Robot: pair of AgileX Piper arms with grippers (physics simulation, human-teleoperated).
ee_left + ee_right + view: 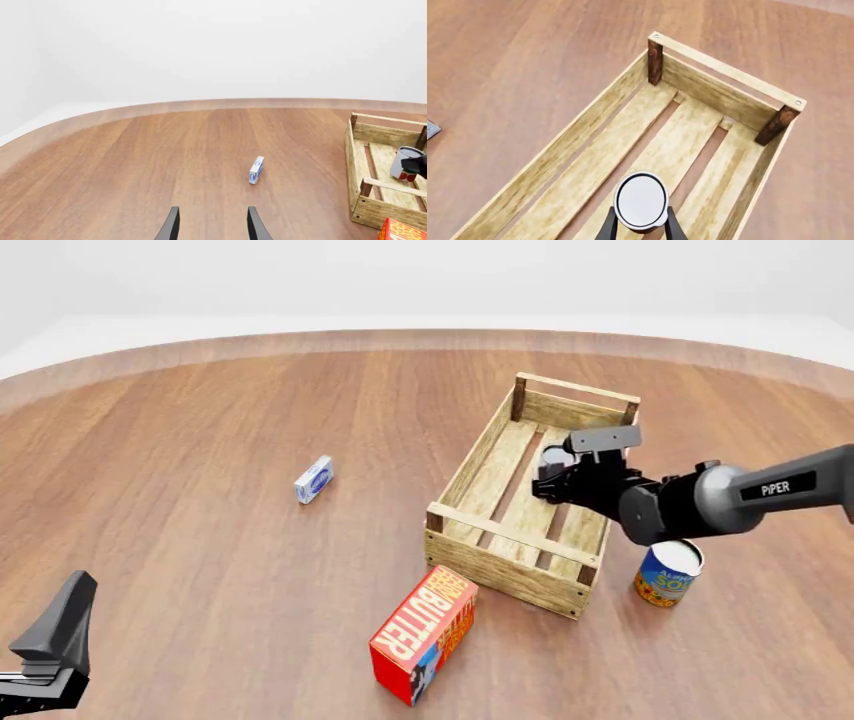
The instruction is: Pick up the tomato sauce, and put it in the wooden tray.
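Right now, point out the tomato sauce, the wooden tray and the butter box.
tomato sauce (pixel 641 200): right wrist view, on its silvery-white top.
wooden tray (pixel 510 575): front view, on its near end wall.
butter box (pixel 418 621): front view, on its lettered red-orange face.

sauce (pixel 554 456) in tray (pixel 497 455), butter box (pixel 424 634) in front

cans: two. tomato sauce (pixel 555 455) at centre right of the front view, inside the crate; blue-and-yellow can (pixel 667 574) at lower right.
crates: one, the tray (pixel 502 540), right of centre.
boxes: two. butter box (pixel 424 633) at lower centre; small blue-and-white box (pixel 314 479) left of centre.
arms: two. right arm (pixel 747 498) from the right edge, left arm (pixel 47 650) at the lower left corner.
tables: one (pixel 187 440).
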